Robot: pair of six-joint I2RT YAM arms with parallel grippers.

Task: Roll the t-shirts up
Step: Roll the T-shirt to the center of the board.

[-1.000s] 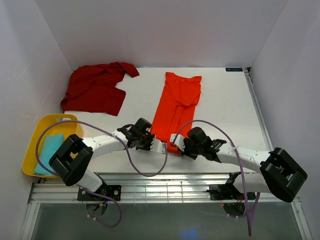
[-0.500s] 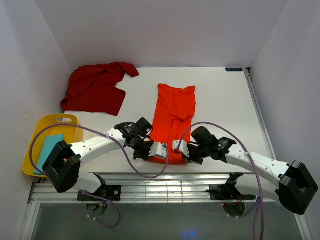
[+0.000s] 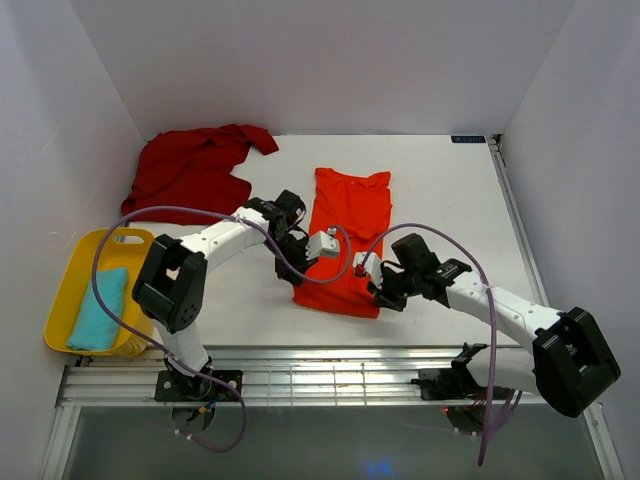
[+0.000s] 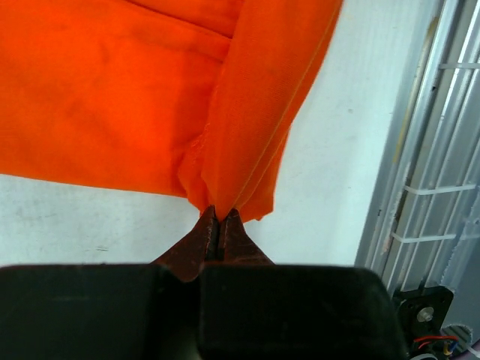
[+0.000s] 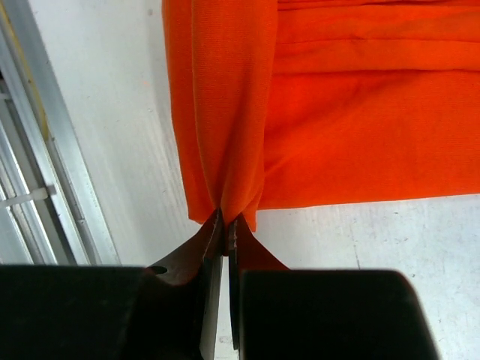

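The bright orange t-shirt (image 3: pixel 352 203) lies lengthwise in the middle of the table, its near end lifted into a hanging fold. My left gripper (image 3: pixel 328 243) is shut on the left end of that fold, as the left wrist view shows (image 4: pixel 219 214), with orange cloth (image 4: pixel 135 90) spreading ahead. My right gripper (image 3: pixel 359 268) is shut on the right end of the fold (image 5: pixel 225 220), and orange cloth (image 5: pixel 360 112) fills the view beyond it. The dark red t-shirt (image 3: pixel 195 175) lies crumpled at the far left, away from both grippers.
A yellow tray (image 3: pixel 82 262) with a teal cloth (image 3: pixel 99 307) in it sits at the left edge. The metal rail (image 3: pixel 330 375) runs along the near table edge. White walls enclose the far side and both other sides.
Both grippers, shut on the orange shirt's near end, have risen a little. The near end has lifted with them.
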